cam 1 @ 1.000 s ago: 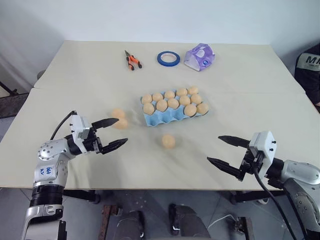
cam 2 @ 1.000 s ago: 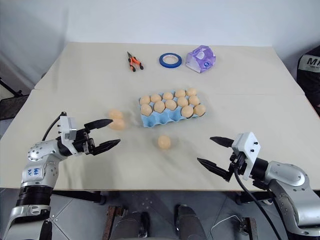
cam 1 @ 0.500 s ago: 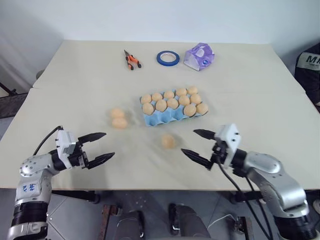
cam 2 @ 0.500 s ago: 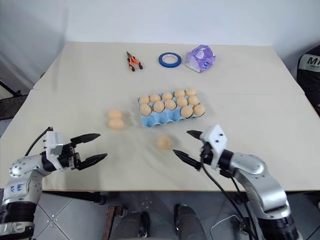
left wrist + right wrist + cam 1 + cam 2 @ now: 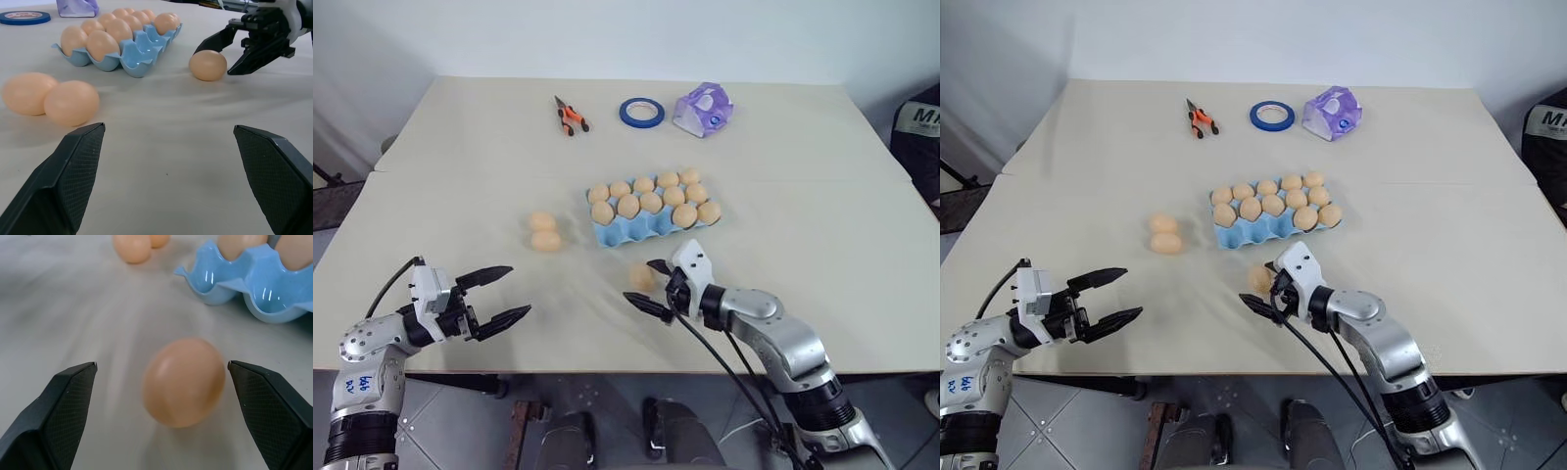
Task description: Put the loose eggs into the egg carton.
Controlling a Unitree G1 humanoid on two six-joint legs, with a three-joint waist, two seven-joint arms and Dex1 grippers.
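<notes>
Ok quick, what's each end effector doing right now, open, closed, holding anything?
Left end effector: open, holding nothing.
Right end effector: open, fingers either side of a loose egg, not gripping it.

The eggs (image 5: 545, 241) are tan-orange, plain and all alike. The carton (image 5: 651, 225) is light blue. The worktop (image 5: 460, 157) is pale cream. Both tools, left (image 5: 499, 297) and right (image 5: 649, 287), have black fingers with a fine cross-hatched texture. The tape (image 5: 642, 113) is blue, the pliers (image 5: 570, 116) orange and black, the packet (image 5: 703, 109) purple and white.
</notes>
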